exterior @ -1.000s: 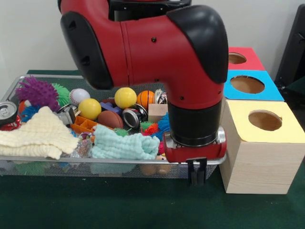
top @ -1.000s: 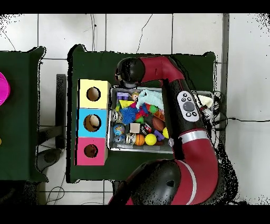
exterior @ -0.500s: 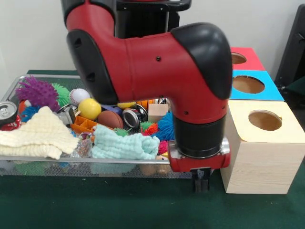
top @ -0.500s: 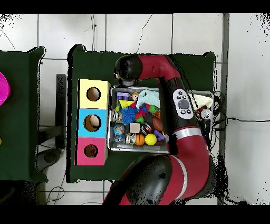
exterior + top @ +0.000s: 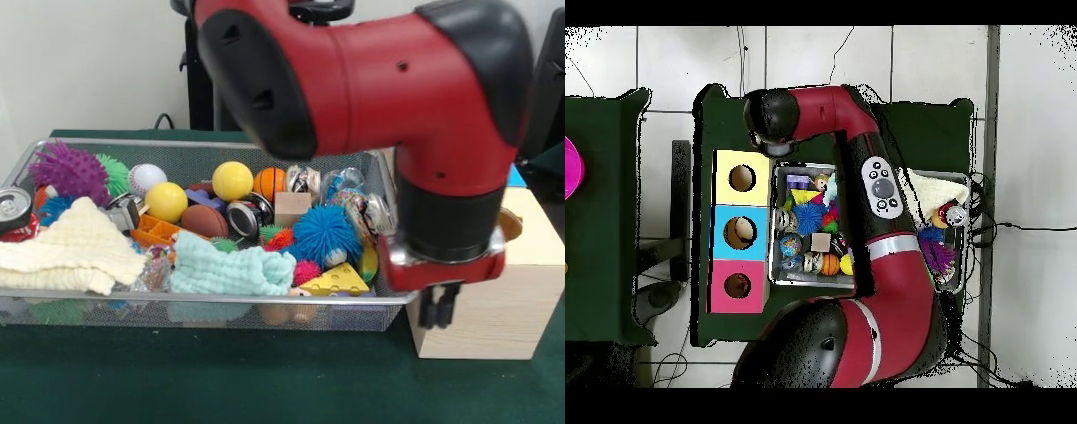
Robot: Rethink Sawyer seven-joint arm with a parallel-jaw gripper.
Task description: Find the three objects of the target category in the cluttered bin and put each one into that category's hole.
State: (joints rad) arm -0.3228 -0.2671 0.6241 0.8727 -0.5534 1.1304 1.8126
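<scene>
Across the front view, the gripper point(image 5: 439, 307) hangs with its fingers drawn narrow and seemingly empty, beside the yellow box point(image 5: 494, 300), outside the mesh bin point(image 5: 203, 311); the target category is unclear. From overhead, the arm point(image 5: 865, 190) covers much of the bin point(image 5: 777, 272), hiding the gripper.

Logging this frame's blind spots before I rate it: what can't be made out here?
- Front view: the arm hides the blue and red boxes; only the yellow box shows partly.
- Front view: the tool hangs dark before that box; its fingers are shut.
- Overhead view: the arm covers the bin's middle, and the tool.
- Hole contents: too small.
</scene>
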